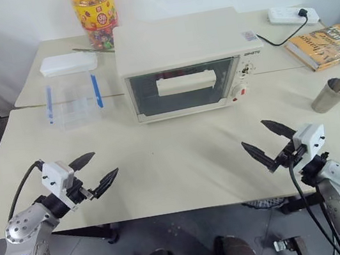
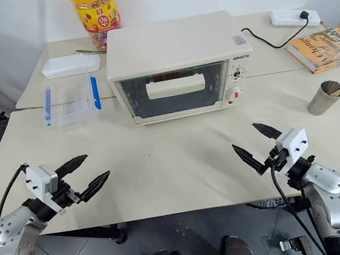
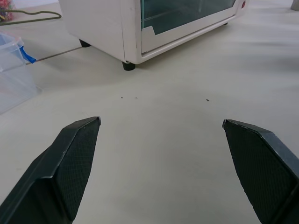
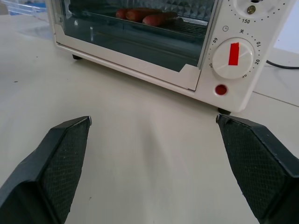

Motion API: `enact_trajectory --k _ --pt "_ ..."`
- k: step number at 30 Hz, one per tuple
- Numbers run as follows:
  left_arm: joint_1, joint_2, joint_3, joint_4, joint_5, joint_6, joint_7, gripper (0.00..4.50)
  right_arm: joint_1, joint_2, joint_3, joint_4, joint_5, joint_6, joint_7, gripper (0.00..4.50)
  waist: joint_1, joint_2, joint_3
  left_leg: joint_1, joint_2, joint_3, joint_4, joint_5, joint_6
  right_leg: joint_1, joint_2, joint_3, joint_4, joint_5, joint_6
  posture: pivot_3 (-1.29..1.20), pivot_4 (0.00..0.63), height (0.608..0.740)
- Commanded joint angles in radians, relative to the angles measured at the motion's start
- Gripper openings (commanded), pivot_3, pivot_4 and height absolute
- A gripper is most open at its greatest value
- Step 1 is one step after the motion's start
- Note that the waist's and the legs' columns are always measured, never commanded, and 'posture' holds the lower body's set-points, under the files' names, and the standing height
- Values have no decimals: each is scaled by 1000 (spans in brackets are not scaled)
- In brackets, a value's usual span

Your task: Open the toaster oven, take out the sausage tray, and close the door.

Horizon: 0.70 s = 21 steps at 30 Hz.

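The cream-white toaster oven [image 1: 180, 61] stands at the middle back of the table with its glass door [image 1: 184, 88] shut and the bar handle [image 1: 186, 83] across the pane. Through the glass in the right wrist view, the sausage tray [image 4: 149, 17] sits inside with reddish sausages on it. My left gripper [image 1: 96, 172] hovers open over the table's front left, well short of the oven. At the front right my right gripper [image 1: 264, 140] is open too, empty, facing the oven's knob side [image 4: 232, 53].
A clear plastic box with blue clips [image 1: 73, 97] stands left of the oven, an orange-lidded candy jar [image 1: 94, 13] behind it. A metal cup [image 1: 330, 95], a book [image 1: 325, 46] and a power strip [image 1: 292, 15] with its cable lie to the right.
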Motion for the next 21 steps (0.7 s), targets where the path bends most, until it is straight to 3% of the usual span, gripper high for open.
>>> enact_trajectory --k 1,5,9,13,21 --pt "-7 14 6 -57 -28 22 -9 4455 -14 -16 -7 -15 32 10 34 4500 0 0 0 0 0 0 0 0 0 0 0 0 0 0 0 0 150 740" --pt "-42 52 39 -82 -206 135 -130 4455 -93 -22 17 -86 121 151 45 4500 -1 0 0 0 0 0 0 0 0 0 0 0 0 0 0 0 150 740" --pt "-157 88 75 -69 -328 244 -134 4455 -239 -34 46 -118 208 331 37 4500 -2 1 1 0 7 0 3 0 0 0 2 0 2 0 0 0 150 740" --pt "-228 113 53 -83 -356 293 -155 4455 -365 -39 67 -66 213 411 37 4500 0 1 1 0 6 0 2 -1 -1 -1 3 0 1 0 0 0 150 740" --pt "-302 69 27 -65 -348 306 -135 4455 -555 -7 128 99 152 402 100 4500 -4 1 1 -1 3 9 3 -1 -2 -1 4 0 0 0 0 0 150 740"
